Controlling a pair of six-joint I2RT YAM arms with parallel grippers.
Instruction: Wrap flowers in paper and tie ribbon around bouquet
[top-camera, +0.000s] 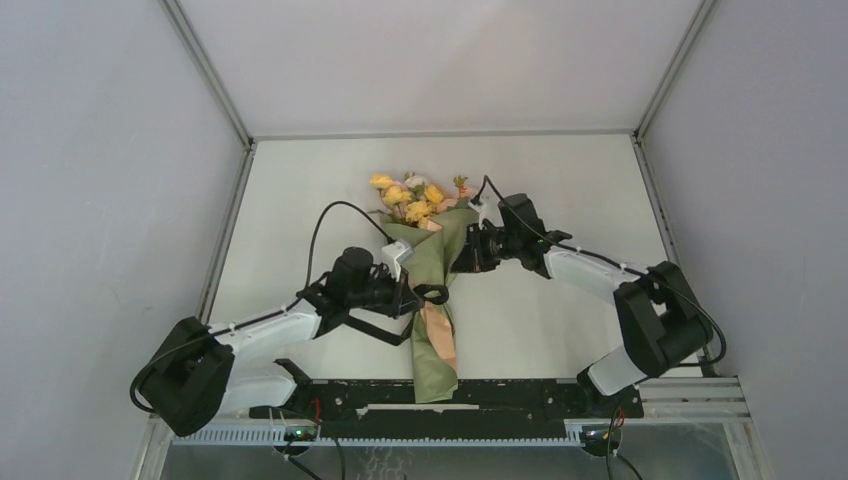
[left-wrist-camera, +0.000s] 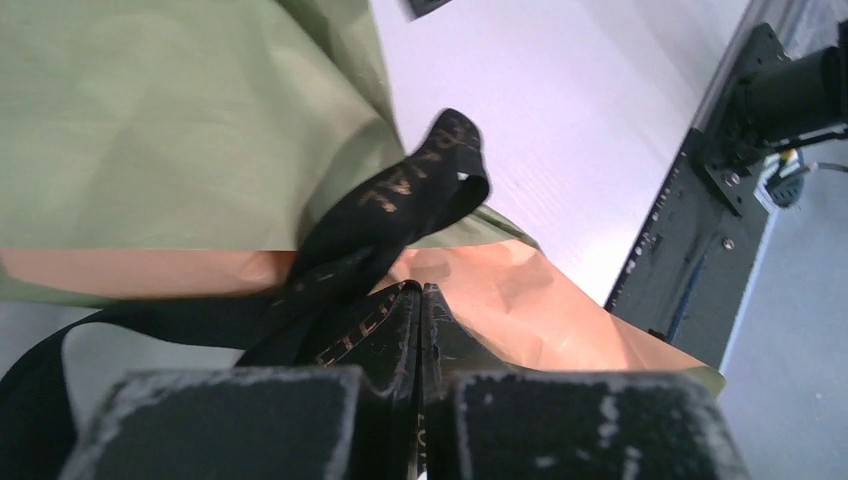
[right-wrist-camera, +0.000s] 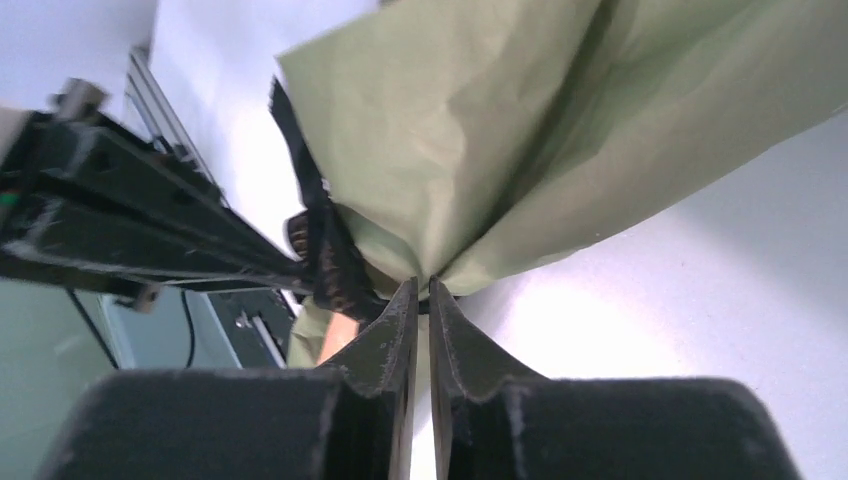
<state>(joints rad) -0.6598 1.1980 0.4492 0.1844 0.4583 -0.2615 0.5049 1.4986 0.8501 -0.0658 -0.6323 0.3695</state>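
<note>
well, grey walls hem the white table under the bouquet

The left arm and the right arm share one build: white link shells between bulky black joint housings. A thin black cable loops off the left one. Up close, the black fingers taper to thin tips, with blocky bases flecked whitish, possibly wear.
</note>
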